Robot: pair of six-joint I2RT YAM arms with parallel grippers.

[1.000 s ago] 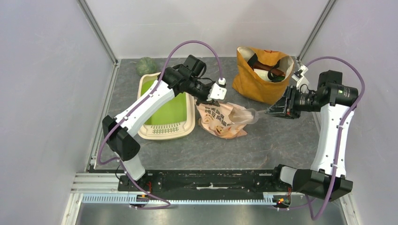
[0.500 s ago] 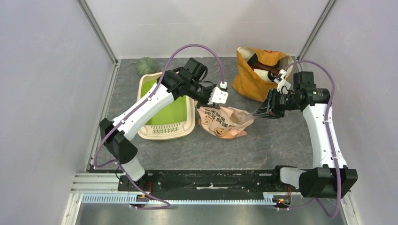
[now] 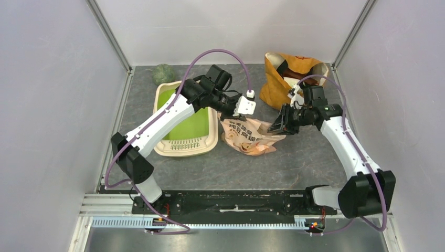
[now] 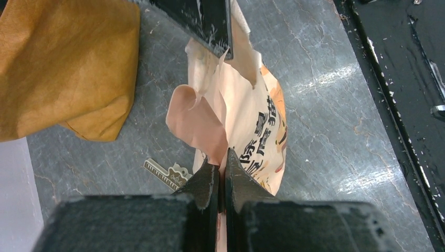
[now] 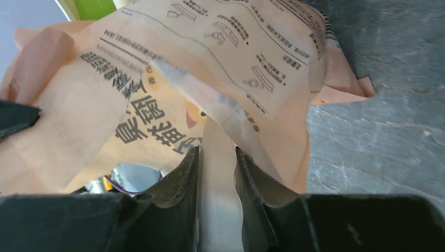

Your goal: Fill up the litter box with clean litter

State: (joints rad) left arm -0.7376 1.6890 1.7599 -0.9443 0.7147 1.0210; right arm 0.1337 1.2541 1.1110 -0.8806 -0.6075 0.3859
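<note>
The litter box (image 3: pixel 186 126), a cream tray with a green inside, lies at the left; no litter shows in it. A peach-orange printed bag (image 3: pixel 249 137) lies to its right. My left gripper (image 3: pixel 232 113) is shut on the bag's upper edge, seen in the left wrist view (image 4: pixel 221 157) with the bag (image 4: pixel 257 126) hanging beyond. My right gripper (image 3: pixel 274 127) is shut on the handle of a clear scoop, its cup inside the bag's open right end; in the right wrist view (image 5: pixel 216 157) the bag (image 5: pixel 210 63) fills the frame. The clean litter is hidden.
A mustard-yellow fabric bag (image 3: pixel 294 84) with items inside stands at the back right, just behind my right arm. A round green object (image 3: pixel 163 73) lies behind the litter box. A small torn strip (image 4: pixel 167 173) lies on the grey floor. Walls close in on three sides.
My right gripper has moved left towards the litter box with the clear scoop in it, pushing the scoop into the bag's open mouth. The left gripper has barely moved.
</note>
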